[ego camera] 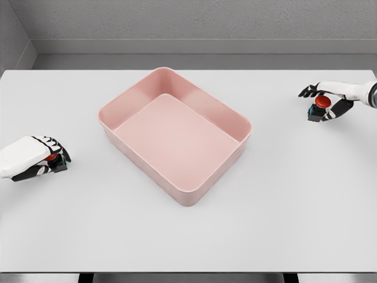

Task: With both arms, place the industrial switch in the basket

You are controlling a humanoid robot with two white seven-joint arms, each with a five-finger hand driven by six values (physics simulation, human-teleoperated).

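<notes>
Switches sit at opposite table edges: right hand [330, 101] open around one [321, 107], left hand [35, 158] curled around another [55, 161].

Pink basket [235, 121], red-buttoned black switches [320, 107], white table [294, 206].

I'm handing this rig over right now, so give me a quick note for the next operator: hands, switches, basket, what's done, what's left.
Left hand: closed over a switch at the table's left edge.
Right hand: open around a red-button switch at far right.
Whether the left switch is off the table can't be told.
Basket: pink, centre, nothing in it.
Done: left switch gripped.
Left: grip the right switch, carry both to the basket and release.
</notes>
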